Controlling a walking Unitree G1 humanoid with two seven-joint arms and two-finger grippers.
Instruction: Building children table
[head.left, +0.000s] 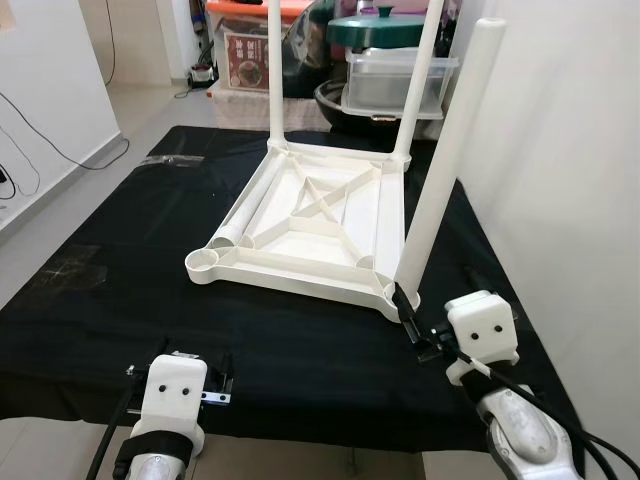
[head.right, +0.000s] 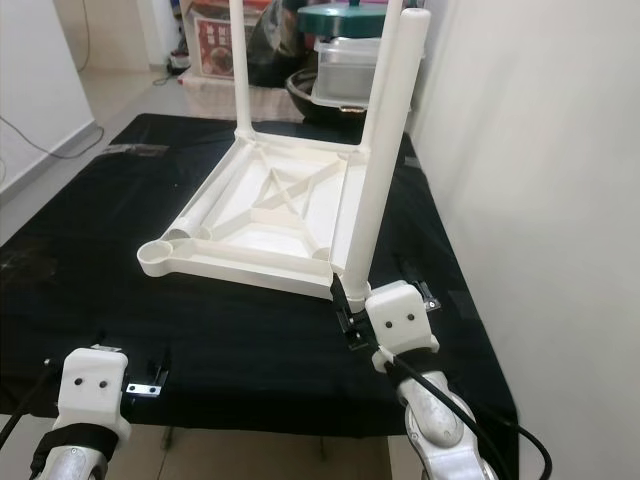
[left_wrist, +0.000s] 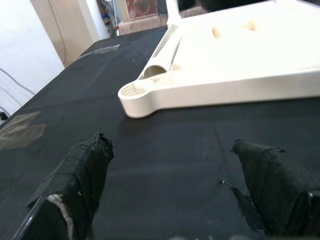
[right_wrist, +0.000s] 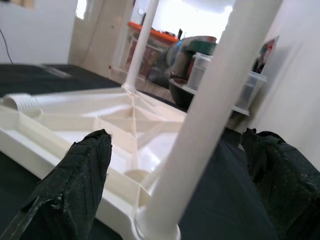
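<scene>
Right gripper at the foot of the near-right leg; last corner socket not yet filled.

The right gripper (head.left: 412, 322), fingers spread and gripping nothing, straddles the base of an upright white leg (head.left: 445, 165) seated in the upturned tabletop (head.left: 300, 225) on the black surface (head.left: 110, 300). The left gripper (left_wrist: 175, 195), released, faces the bare socket (head.left: 203, 262); a loose leg (head.left: 245, 215) lies flat in the frame, long axis pointing away.

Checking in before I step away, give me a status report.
Right gripper open around near-right leg. Left gripper open, idle. Loose leg in upturned tabletop.
</scene>
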